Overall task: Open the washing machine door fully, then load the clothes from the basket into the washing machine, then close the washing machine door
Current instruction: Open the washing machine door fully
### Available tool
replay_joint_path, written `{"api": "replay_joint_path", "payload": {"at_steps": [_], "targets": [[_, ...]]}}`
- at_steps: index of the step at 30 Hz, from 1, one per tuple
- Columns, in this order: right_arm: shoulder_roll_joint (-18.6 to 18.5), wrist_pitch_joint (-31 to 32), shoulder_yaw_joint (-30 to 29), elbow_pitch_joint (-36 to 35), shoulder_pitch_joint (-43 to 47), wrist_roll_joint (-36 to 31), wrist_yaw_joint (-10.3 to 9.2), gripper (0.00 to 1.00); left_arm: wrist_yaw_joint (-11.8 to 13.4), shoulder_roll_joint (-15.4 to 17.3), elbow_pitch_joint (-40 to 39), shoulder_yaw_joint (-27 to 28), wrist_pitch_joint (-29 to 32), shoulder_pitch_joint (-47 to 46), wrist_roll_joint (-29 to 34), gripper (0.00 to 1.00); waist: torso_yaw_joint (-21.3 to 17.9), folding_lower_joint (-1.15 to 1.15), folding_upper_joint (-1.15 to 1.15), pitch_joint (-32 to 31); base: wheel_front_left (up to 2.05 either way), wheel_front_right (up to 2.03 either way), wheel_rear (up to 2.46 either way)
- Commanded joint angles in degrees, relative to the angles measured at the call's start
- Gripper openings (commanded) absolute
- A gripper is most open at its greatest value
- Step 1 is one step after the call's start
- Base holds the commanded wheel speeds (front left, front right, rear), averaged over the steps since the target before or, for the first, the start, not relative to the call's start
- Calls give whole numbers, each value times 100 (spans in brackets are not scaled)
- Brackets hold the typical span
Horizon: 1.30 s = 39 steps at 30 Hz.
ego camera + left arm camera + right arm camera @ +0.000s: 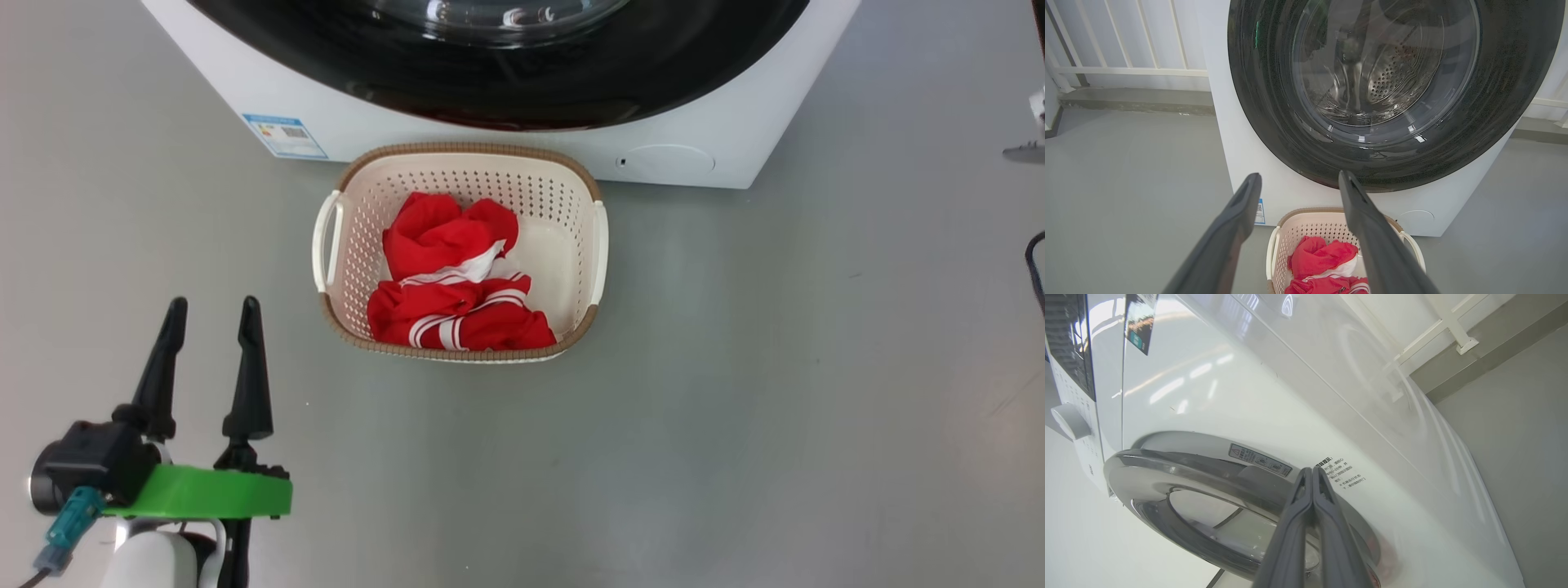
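The washing machine point(718, 122) stands at the top of the head view, its glossy black washing machine door point(571, 90) lying against the front. In the left wrist view the steel drum shows through the door point(1380, 73) glass. On the floor in front sits the basket point(563, 196), holding the red clothes point(445, 237) with white stripes. My left gripper point(212, 306) hovers open and empty to the basket's left, facing the door point(1300, 175) from above the basket point(1298, 228) and clothes point(1318, 255). My right gripper point(1311, 470) is shut with nothing visible between its fingers, its tips at the door's shiny rim point(1180, 477).
A blue energy sticker point(284, 135) and a round white flap point(668, 159) mark the machine's lower front. A white railing point(1126, 71) on a low kerb runs behind the machine. Grey floor spreads around the basket. A grey object point(1030, 147) and a dark cable point(1035, 261) sit at the right edge.
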Motion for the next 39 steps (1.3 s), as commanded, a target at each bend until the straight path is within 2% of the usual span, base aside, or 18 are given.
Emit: {"api": "replay_joint_path", "payload": {"at_steps": [1, 3, 11, 19, 39], "targets": [[-59, 51, 77, -117, -77, 60, 9, 0, -18, 106, -166, 177, -51, -141, 19, 100, 37, 0, 0, 66, 0, 0, 0], [-60, 395, 105, -4, -289, 420, 9, 0, -18, 111, -180, 176, -51, -176, 13, 100, 66, 0, 0, 157, 0, 0, 0], [-5, 1284, 96, 444, -874, 1141, 9, 0, -18, 103, -184, 115, -51, -277, -8, 100, 204, 0, 0, 427, 0, 0, 0], [-12, 2012, 55, 819, -1400, 1537, 9, 0, -18, 68, -136, 99, -51, -327, -55, 100, 343, 0, 0, 599, 0, 0, 0], [18, 2341, 260, 1304, -2226, 1339, 9, 0, -18, 6, -104, 30, -51, -393, -130, 100, 525, 0, 0, 882, 0, 0, 0]]}}
